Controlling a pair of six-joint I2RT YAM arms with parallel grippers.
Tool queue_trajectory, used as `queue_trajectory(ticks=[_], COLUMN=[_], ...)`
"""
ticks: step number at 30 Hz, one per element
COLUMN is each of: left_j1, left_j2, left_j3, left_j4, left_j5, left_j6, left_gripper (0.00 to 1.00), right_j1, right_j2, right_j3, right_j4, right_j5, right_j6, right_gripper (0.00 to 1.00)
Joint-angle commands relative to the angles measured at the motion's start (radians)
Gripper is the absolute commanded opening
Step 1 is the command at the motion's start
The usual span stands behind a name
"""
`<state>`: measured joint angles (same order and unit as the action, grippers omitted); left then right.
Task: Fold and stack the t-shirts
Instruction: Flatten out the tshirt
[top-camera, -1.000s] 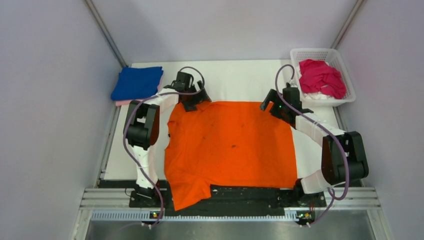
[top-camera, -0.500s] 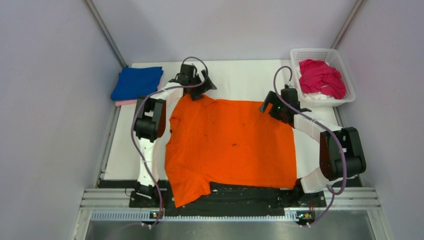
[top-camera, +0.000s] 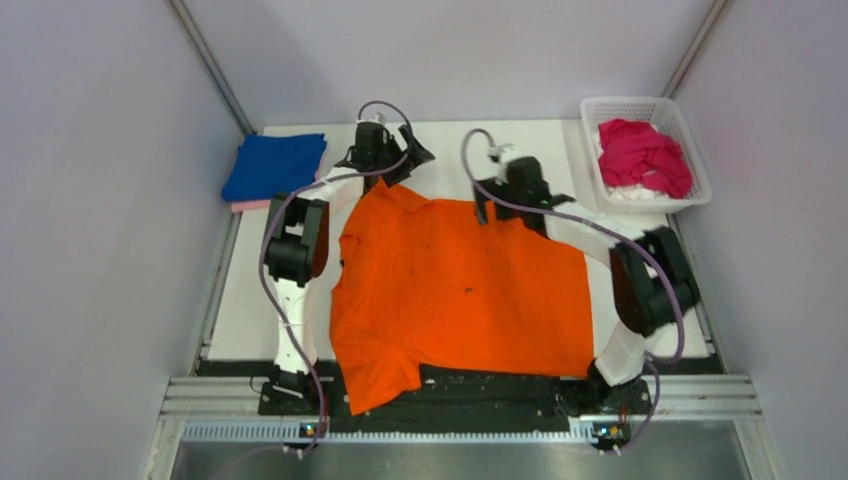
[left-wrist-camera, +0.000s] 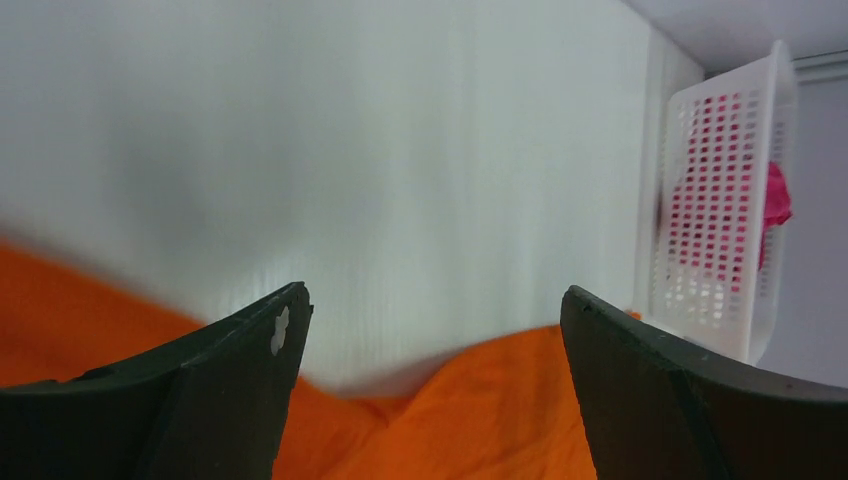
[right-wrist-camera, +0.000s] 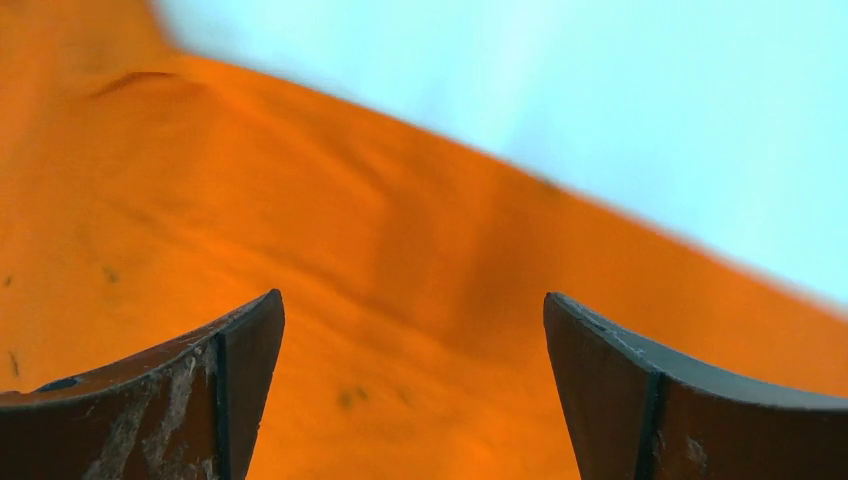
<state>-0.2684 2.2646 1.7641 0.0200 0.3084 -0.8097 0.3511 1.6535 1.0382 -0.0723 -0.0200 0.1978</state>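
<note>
Bright even light, soft shadows, wrist views motion-blurred

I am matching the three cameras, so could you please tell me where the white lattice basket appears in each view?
Top external: the basket sits at the far right corner of the table, with a magenta shirt inside.
Left wrist: the basket stands at the picture's right edge.
Right wrist: not in it.
Shared landmark: the orange t-shirt, seen in all three.
</note>
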Motion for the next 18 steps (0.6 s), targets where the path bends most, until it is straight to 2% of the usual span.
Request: queue_trajectory(ticks=[1,3,5,7,10,12,18], left_j1=[0.01,0.017,0.031,0.055,0.08,0.087,0.096], left_j2=[-0.295,-0.392,-0.463,-0.518,-0.566,-0.571,-0.565], left_j3=[-0.308,-0.445,-0.534,-0.605,-0.705,-0.746,-0.819], left_j4=[0.104,0.099,0.028,-0.059,-0.074,-0.078,-0.088], left_j5=[-0.05,-0.088,-0.137,-0.153,-0.153,-0.14,-0.112], left_j6=[0.053,0.083,0.107,0.106,0.114,0.118,0.107], left_gripper=[0.99,0.99,0.99,0.99,0.99,0.99,0.99], right_j1=[0.208,0.244,0.262,0.27,0.28,0.289,0.305], right_j2=[0.164,0.25,0.314,0.359,0.432,0.485,0.651], right_j3=[0.204,0.293,0.356,0.389,0.433,0.494,0.709], right_j4=[0.063,0.094,0.132,0.197,0.288,0.29,0.158], right_j5=[0.08,0.064,0.027,-0.066,-0.178,-0.204,-0.169], right_j6=[-0.481,-0.539,-0.567,-0.59,-0.601,-0.604,-0.685], right_gripper=[0.99,0.99,0.99,0.99,0.99,0.99,0.99])
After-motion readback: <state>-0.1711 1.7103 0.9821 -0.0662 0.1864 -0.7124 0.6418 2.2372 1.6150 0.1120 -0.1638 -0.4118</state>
